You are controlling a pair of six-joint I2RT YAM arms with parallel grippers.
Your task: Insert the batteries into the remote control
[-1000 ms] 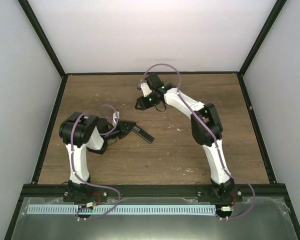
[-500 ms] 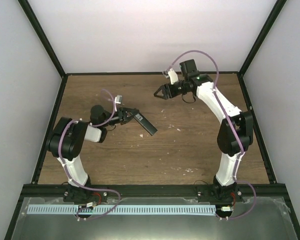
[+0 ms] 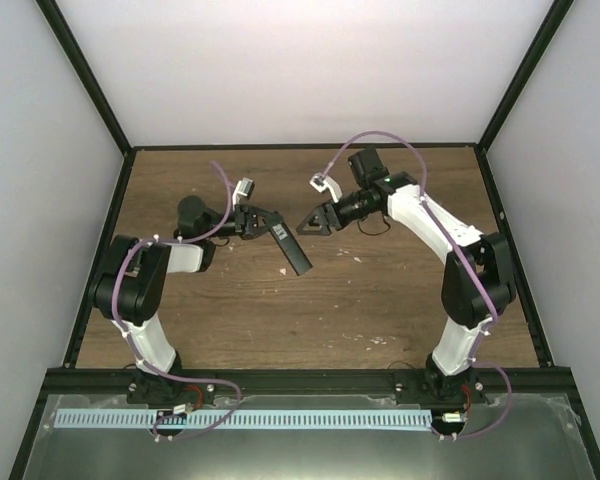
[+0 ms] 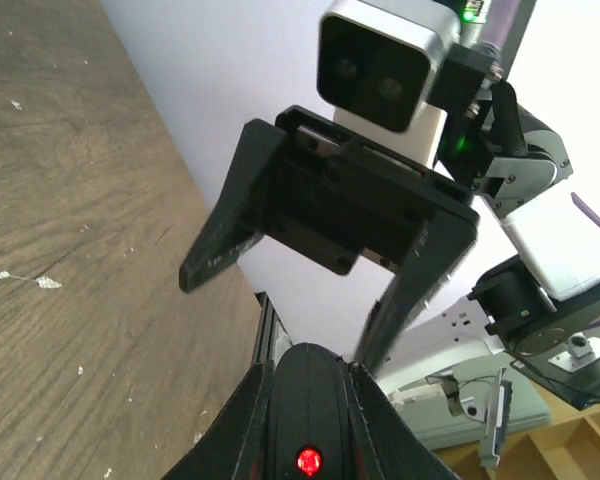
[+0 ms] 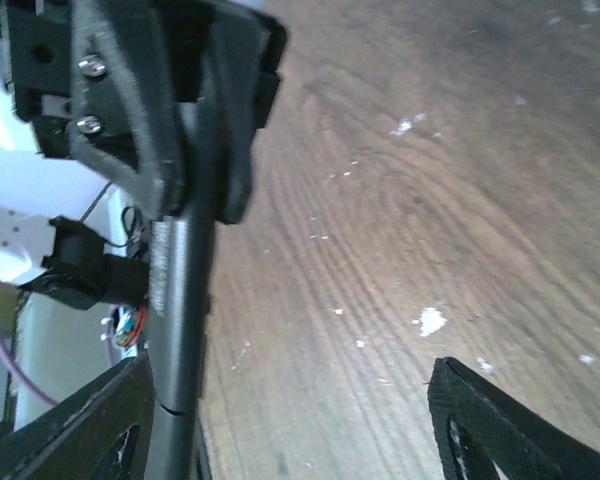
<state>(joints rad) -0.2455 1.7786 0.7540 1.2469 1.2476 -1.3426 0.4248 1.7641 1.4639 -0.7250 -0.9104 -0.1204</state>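
The remote control (image 3: 292, 252) is a long black bar; my left gripper (image 3: 263, 222) is shut on its far end and holds it slanting down to the right over the table. In the left wrist view the remote (image 4: 310, 430) sits between my fingers with a red light lit. My right gripper (image 3: 308, 224) is open, just right of the remote and facing it. In the right wrist view the remote (image 5: 175, 330) stands near my left finger, with the left gripper (image 5: 150, 100) clamped on it above. No batteries are in view.
The wooden table (image 3: 380, 300) carries pale chipped specks (image 5: 432, 320). Black frame rails (image 3: 100, 260) and white walls bound it on three sides. A metal shelf with a pale slotted strip (image 3: 240, 420) lies at the near edge behind the arm bases.
My left arm has lifted the remote higher over the table. My right gripper has moved up, close to the remote, and stays open.
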